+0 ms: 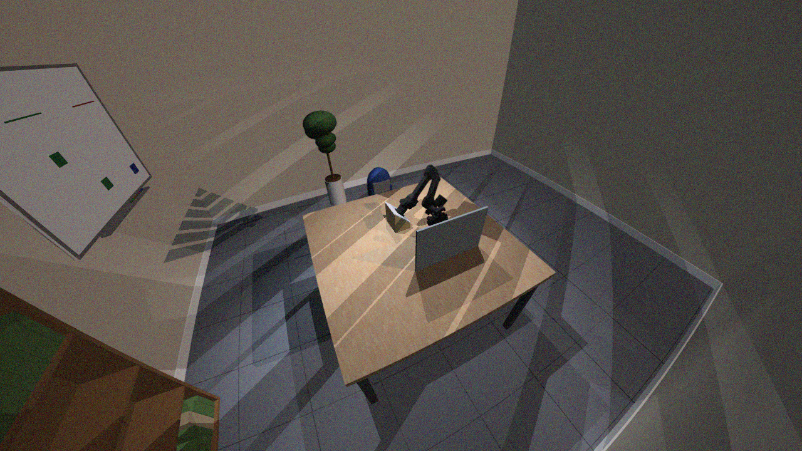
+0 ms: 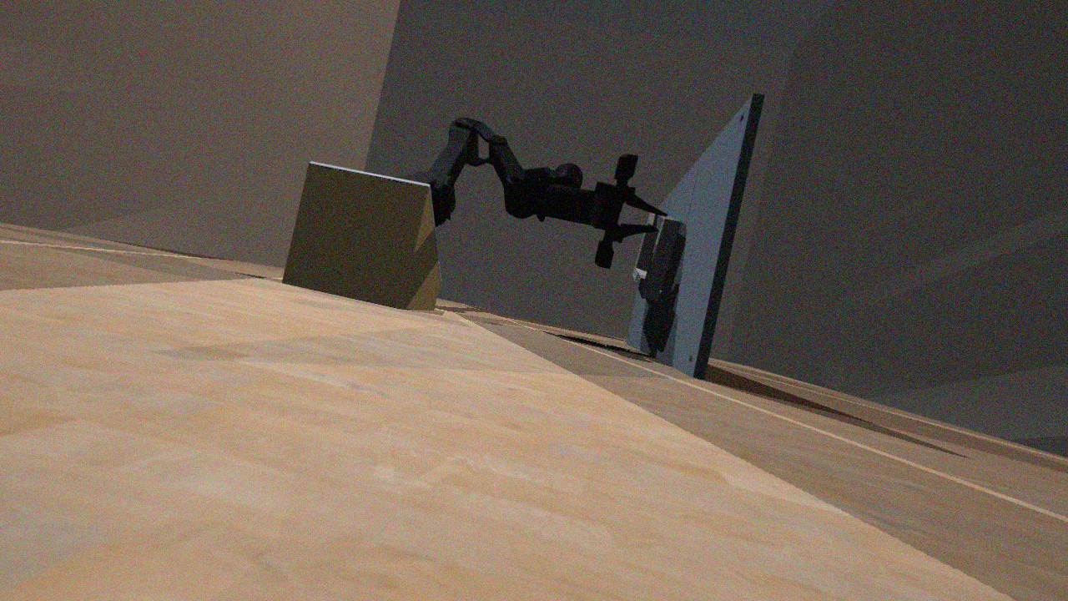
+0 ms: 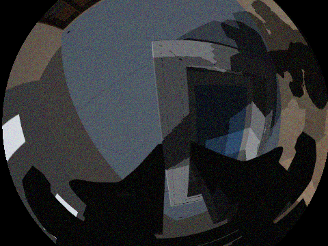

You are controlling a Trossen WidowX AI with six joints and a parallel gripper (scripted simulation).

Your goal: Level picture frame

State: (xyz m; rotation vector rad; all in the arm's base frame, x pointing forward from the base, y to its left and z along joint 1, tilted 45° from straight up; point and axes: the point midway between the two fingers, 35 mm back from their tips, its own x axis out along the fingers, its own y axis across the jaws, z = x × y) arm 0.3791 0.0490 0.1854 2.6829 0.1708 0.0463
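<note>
The picture frame has a grey border around a dark blue picture and hangs close to the upright blue-grey panel. In the wrist view its long left bar leans, its lower end further right; lens bending hides the exact tilt. My gripper is shut on the frame's upper bar, one finger beyond the outer edge and one inside the opening. The screw and notched strip are hidden. In the top view the panel hides the frame and my fingertips.
An olive box-like block stands on the wooden table beside the arm. A potted plant and a blue chair stand behind the table. Shadows cover part of the panel and frame.
</note>
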